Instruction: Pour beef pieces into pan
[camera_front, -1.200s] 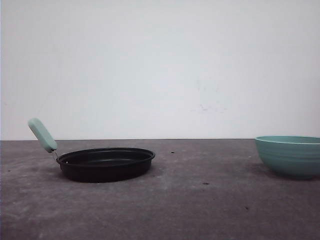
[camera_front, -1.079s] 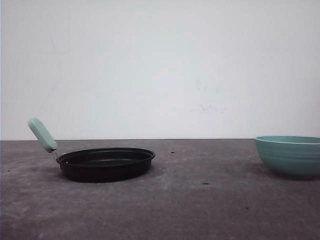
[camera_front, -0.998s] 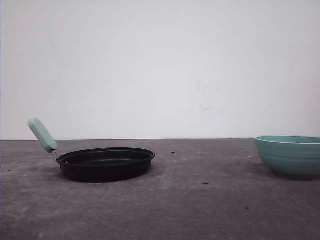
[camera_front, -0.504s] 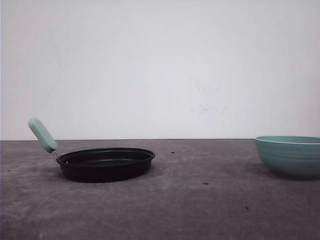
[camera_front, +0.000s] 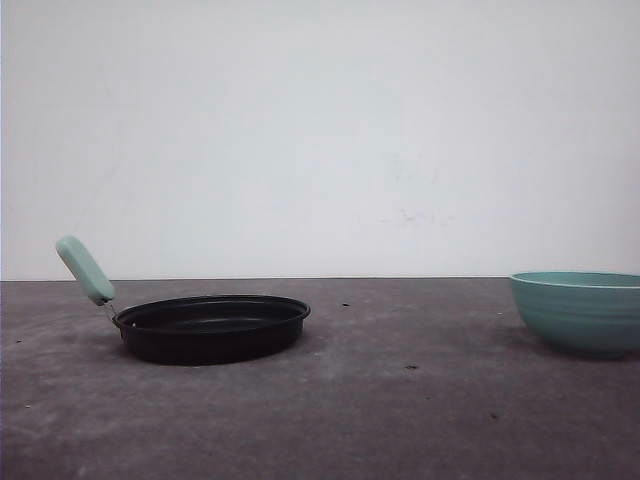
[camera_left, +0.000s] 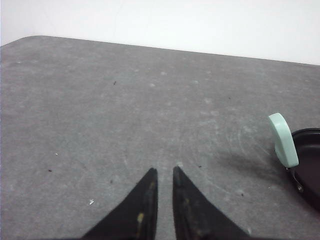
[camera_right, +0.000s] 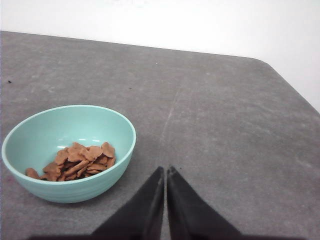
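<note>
The black pan sits on the left of the grey table, its mint-green handle angled up to the left. In the left wrist view the handle and a slice of the pan lie off to one side of my left gripper. That gripper is shut over bare table, with only a thin slit between its black fingers. The beef pieces lie heaped in a teal bowl. My right gripper hangs shut beside the bowl, apart from its rim, holding nothing.
The teal bowl stands at the table's right side in the front view, partly cut by the frame. A white wall runs behind the table. Bare grey tabletop stretches between pan and bowl.
</note>
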